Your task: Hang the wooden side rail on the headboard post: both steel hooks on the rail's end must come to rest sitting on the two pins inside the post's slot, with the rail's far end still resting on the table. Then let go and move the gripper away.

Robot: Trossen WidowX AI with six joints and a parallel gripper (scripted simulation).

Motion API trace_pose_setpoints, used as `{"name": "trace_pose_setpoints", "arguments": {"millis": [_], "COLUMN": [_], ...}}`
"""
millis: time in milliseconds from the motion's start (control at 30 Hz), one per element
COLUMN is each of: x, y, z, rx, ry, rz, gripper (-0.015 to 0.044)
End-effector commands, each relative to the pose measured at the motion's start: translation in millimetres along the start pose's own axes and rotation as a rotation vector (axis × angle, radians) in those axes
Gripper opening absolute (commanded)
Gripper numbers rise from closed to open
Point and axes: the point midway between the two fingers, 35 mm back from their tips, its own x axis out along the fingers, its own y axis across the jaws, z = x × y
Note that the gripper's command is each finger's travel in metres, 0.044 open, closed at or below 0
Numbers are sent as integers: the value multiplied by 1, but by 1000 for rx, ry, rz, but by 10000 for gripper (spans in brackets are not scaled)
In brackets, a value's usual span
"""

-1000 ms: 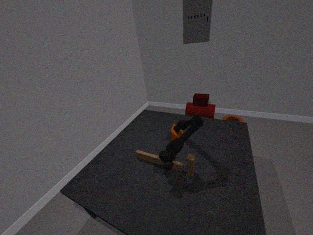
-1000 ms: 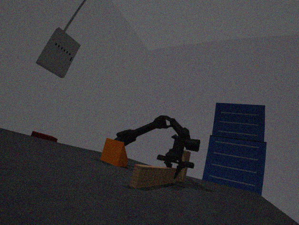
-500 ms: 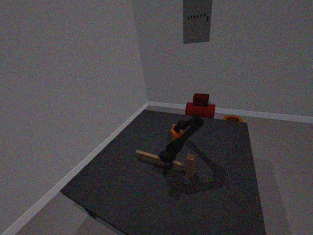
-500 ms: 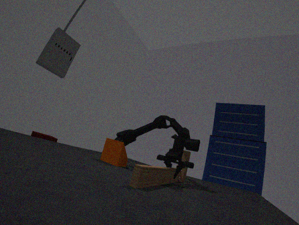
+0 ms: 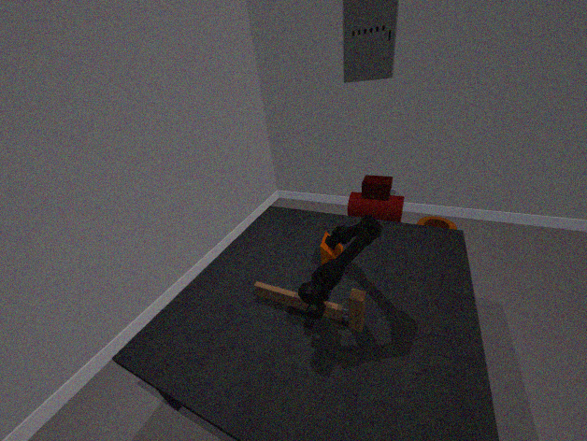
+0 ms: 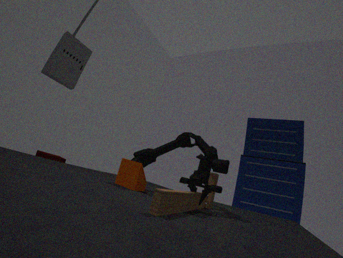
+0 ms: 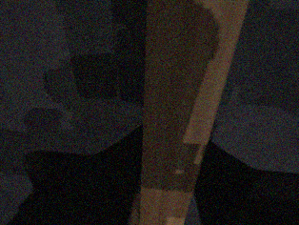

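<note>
Wooden and pale brown, the rail (image 5: 277,294) (image 6: 176,201) (image 7: 173,95) is gripped in the claw (image 5: 315,310) (image 6: 197,196) (image 7: 166,128) near its hook end, which points at the upright post (image 5: 356,310) (image 6: 213,180). Whether the hooks sit on the pins cannot be told. No writing can be read on anything. The tabletop (image 5: 213,332) (image 6: 69,216) is dark, in a dim room with grey walls (image 5: 142,142) (image 6: 194,97). White skirting (image 5: 190,270) runs along them. Blue cabinets (image 6: 268,180), lined with pale strips, stand beyond the tabletop.
</note>
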Motion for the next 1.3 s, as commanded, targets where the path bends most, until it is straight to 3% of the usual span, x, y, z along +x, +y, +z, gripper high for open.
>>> {"name": "trace_pose_setpoints", "arguments": {"millis": [0, 1267], "x": [-5, -11], "y": [3, 3], "z": [0, 0], "rx": [-5, -5], "ry": [-1, -1], "rz": [13, 13], "gripper": [0, 0]}}
